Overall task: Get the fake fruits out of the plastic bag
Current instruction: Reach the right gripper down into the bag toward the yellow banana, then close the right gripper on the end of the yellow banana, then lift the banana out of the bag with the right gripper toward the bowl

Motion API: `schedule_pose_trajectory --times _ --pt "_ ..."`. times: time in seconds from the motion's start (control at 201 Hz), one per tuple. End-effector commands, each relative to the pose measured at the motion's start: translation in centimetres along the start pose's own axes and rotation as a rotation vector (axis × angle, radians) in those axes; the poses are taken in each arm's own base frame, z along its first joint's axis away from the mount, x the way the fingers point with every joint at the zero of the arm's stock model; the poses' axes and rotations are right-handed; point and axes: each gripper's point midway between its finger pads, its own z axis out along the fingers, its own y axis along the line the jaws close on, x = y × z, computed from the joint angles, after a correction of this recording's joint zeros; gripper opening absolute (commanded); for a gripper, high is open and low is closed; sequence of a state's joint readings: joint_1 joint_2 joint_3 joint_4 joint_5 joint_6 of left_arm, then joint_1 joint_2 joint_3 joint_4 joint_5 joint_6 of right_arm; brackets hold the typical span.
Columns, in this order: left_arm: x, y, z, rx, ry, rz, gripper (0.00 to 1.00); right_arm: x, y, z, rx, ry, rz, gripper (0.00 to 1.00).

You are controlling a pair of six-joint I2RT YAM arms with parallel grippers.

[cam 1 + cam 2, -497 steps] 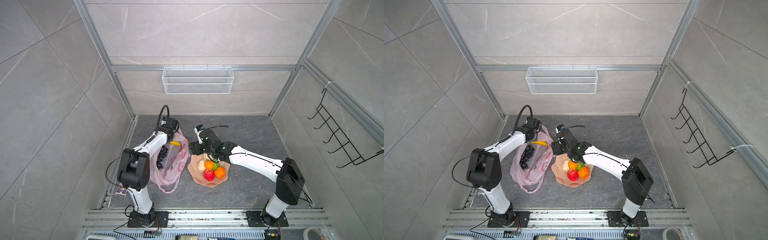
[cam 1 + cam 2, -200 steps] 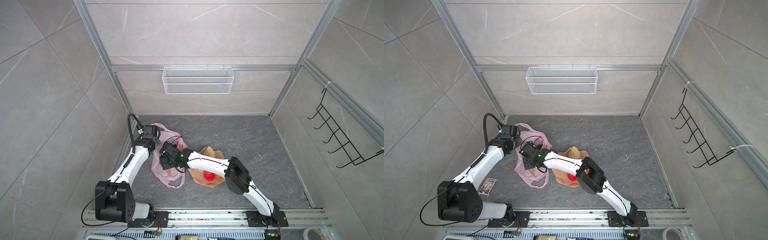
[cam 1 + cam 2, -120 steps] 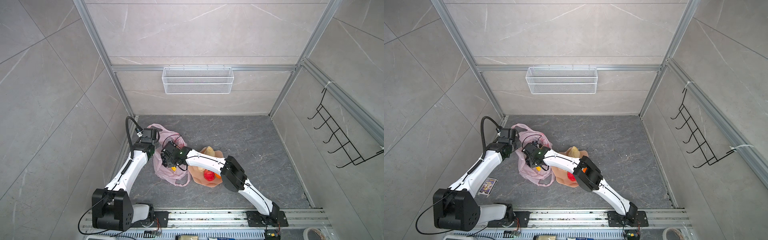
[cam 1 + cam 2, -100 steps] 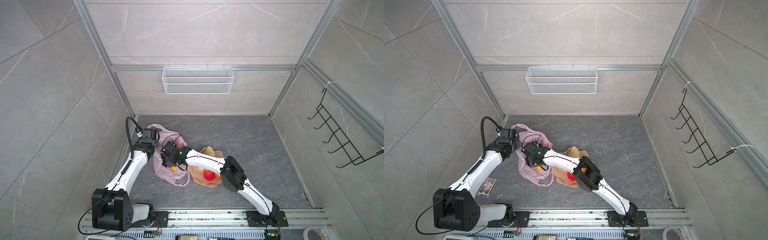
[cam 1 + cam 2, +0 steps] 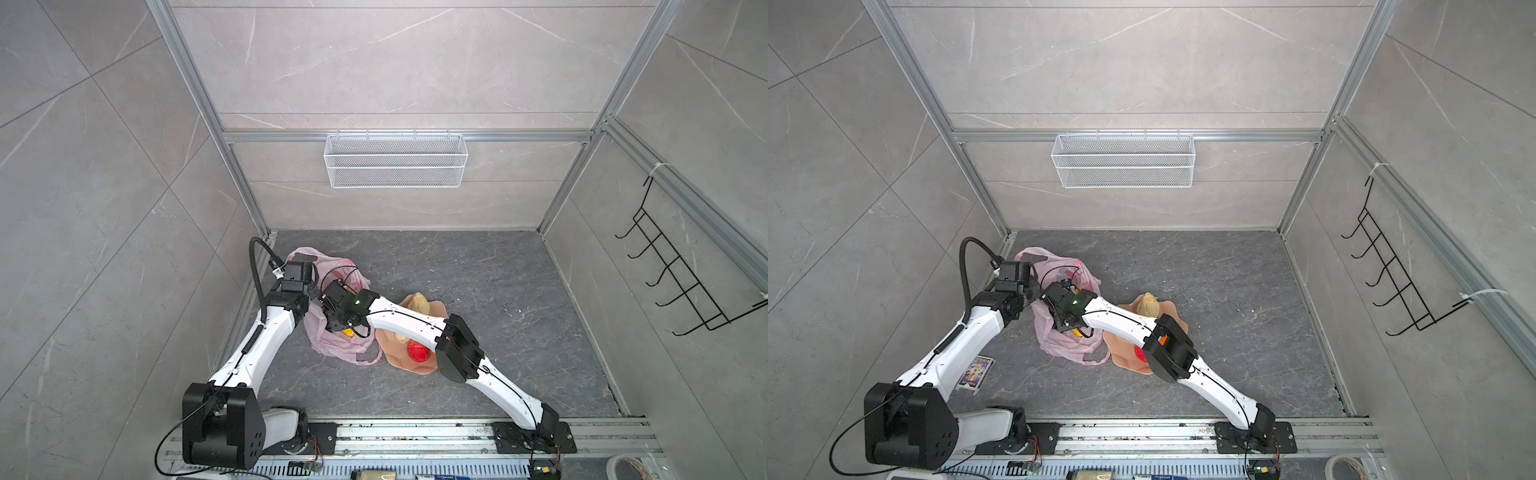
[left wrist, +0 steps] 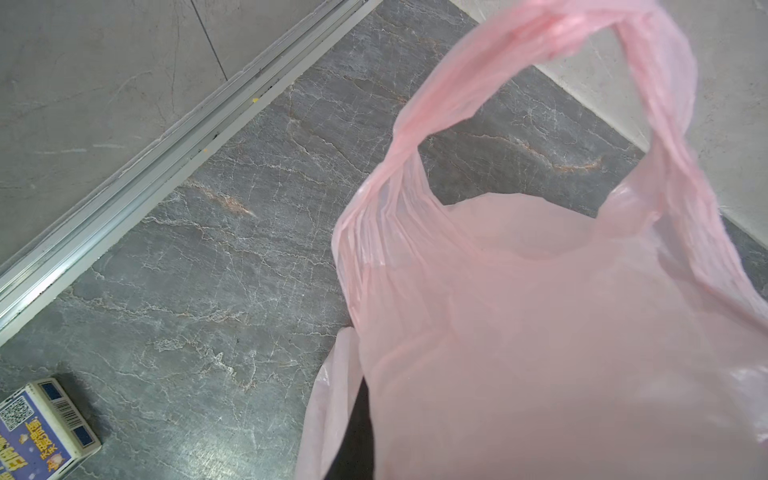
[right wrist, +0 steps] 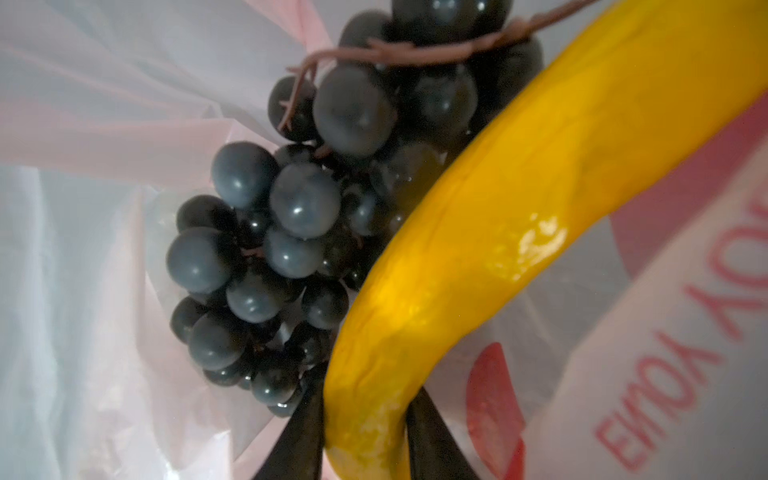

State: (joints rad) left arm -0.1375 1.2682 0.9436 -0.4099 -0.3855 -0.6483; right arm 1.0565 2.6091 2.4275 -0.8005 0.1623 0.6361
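— Right wrist view first: what did your hand have?

— My right hand (image 7: 368, 392) was deep inside the plastic bag (image 7: 83, 216), narrowed onto one end of the yellow banana (image 7: 498, 199), with dark fingers (image 7: 299, 440) against each side of it. The grape bunch (image 7: 291, 216) lay touching the banana's outer curve, outside my grip.

— And the other one?

— My left hand (image 5: 308, 289) was closed. Pink film hid its tips in the left wrist view, but in a top view it sat at the bag's rim, and I judged it was pinching that rim to hold the mouth up.

— Where was everything else?

— In both top views the bag lay on the tabletop (image 5: 478, 291) just beside the peach plate (image 5: 395, 359), which carried a red apple (image 5: 417, 351) and a cream lumpy fruit (image 5: 417, 302). My forearm hid the rest of the plate.

— Which step, then?

— Taking the banana out, I reckoned, with the grapes left to follow. The next move called for a slow, straight lift back through the mouth, so the thin film didn't cling and the grape stem didn't snag, then a carry across to the plate.
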Motion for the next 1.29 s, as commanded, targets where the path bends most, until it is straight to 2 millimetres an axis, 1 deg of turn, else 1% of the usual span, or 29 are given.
schedule_pose_trajectory --times 0.0,0.115,0.194,0.219,0.229,0.274,0.418,0.508,0.667,0.827,0.966,1.016,1.071,1.21,1.29 --pt "-0.9 -0.5 -0.8 0.039 -0.041 -0.029 0.0 0.2 -1.0 0.4 0.039 0.018 -0.008 0.31" --pt "-0.7 -0.4 -0.7 0.035 -0.04 -0.026 0.0 -0.2 -0.6 -0.3 0.018 0.012 -0.013 0.28" --pt "-0.6 -0.2 -0.5 0.027 -0.039 -0.02 0.0 -1.2 0.3 -1.8 -0.028 -0.016 -0.012 0.26" --pt "-0.5 -0.2 -0.4 0.025 -0.037 -0.017 0.0 -1.0 0.3 -1.5 -0.035 -0.013 -0.015 0.26" --pt "-0.5 -0.2 -0.4 0.024 -0.038 -0.016 0.0 -1.7 0.7 -2.6 -0.052 -0.031 -0.013 0.26" --pt "-0.4 -0.1 -0.3 0.022 -0.036 -0.014 0.0 -2.4 1.0 -3.7 -0.073 -0.055 -0.01 0.25" --pt "-0.3 0.0 -0.2 0.017 -0.036 -0.013 0.0 -3.5 1.7 -5.9 -0.115 -0.093 -0.011 0.23" --pt "-0.2 0.0 0.0 0.013 -0.033 -0.007 0.0 -3.7 2.0 -7.0 -0.139 -0.102 -0.014 0.23" --pt "-0.1 -0.1 0.1 0.019 -0.03 -0.006 0.0 -4.1 2.2 -8.6 -0.175 -0.134 -0.006 0.23" --pt "0.0 -0.5 0.1 0.038 -0.023 -0.005 0.0 -4.3 2.4 -9.6 -0.229 -0.168 0.001 0.23" --pt "0.0 -1.3 -0.4 0.07 -0.023 0.003 0.0 -5.0 2.7 -10.8 -0.277 -0.21 0.012 0.22" --pt "0.1 -1.8 -0.6 0.089 -0.026 0.011 0.0 -5.2 2.6 -10.8 -0.276 -0.222 0.016 0.22" --pt "0.3 -2.5 -1.1 0.119 -0.021 0.017 0.0 -5.4 2.3 -10.2 -0.265 -0.223 0.025 0.23" --pt "1.2 -4.6 -2.6 0.194 -0.008 0.036 0.0 -5.5 1.4 -7.6 -0.22 -0.205 0.049 0.22" --pt "1.7 -5.2 -3.2 0.21 -0.003 0.043 0.0 -5.6 0.9 -6.4 -0.199 -0.194 0.056 0.23"
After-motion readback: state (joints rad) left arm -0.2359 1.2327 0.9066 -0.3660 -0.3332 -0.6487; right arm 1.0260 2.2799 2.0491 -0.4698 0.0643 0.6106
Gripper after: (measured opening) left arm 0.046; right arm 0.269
